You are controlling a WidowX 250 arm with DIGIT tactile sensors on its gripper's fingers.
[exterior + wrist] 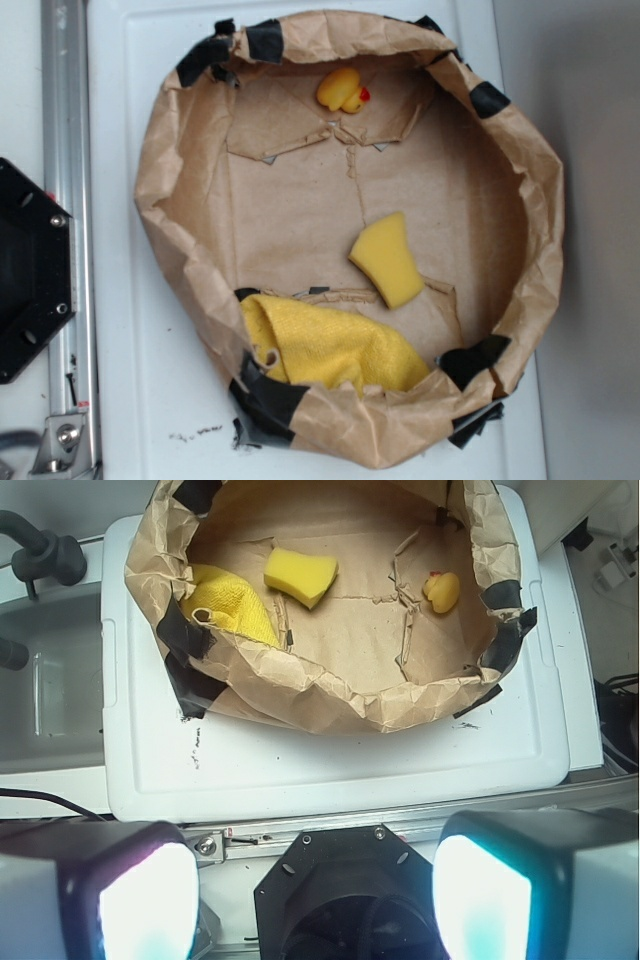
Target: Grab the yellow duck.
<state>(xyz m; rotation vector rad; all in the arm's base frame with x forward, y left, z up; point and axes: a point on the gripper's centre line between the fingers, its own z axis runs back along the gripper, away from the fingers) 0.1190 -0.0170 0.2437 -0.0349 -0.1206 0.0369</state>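
A: Report the position of the yellow duck [341,90].

B: It sits inside the brown paper basin [540,210], on the paper floor near the rim. In the exterior view that is the top of the basin, slightly right of centre. In the wrist view the yellow duck [441,590] is at the right side of the basin, just inside the wall. Its red-orange beak is visible in both views. Nothing touches it.

A: State the other contents.

B: 2 items. A yellow wedge sponge [387,260] lies near the middle of the floor, well apart from the duck. A fuzzy yellow cloth [325,345] is bunched against the wall on the side opposite the duck. Sponge and cloth are near each other; contact cannot be confirmed.

A: Describe the basin.

B: Crumpled paper walls, patched along the rim with black tape strips [265,40]. It rests on a white desk [130,400], which in the wrist view looks like a plastic lid. A metal rail [65,200] runs along the desk edge beside a black hexagonal mount [30,270].

A: Condition of the tool [312,895]?

B: Spread wide. Its 2 fingers [145,905] fill the lower corners of the wrist view, with the black mount between them. It holds nothing and is above the rail side of the desk, well apart from the duck.
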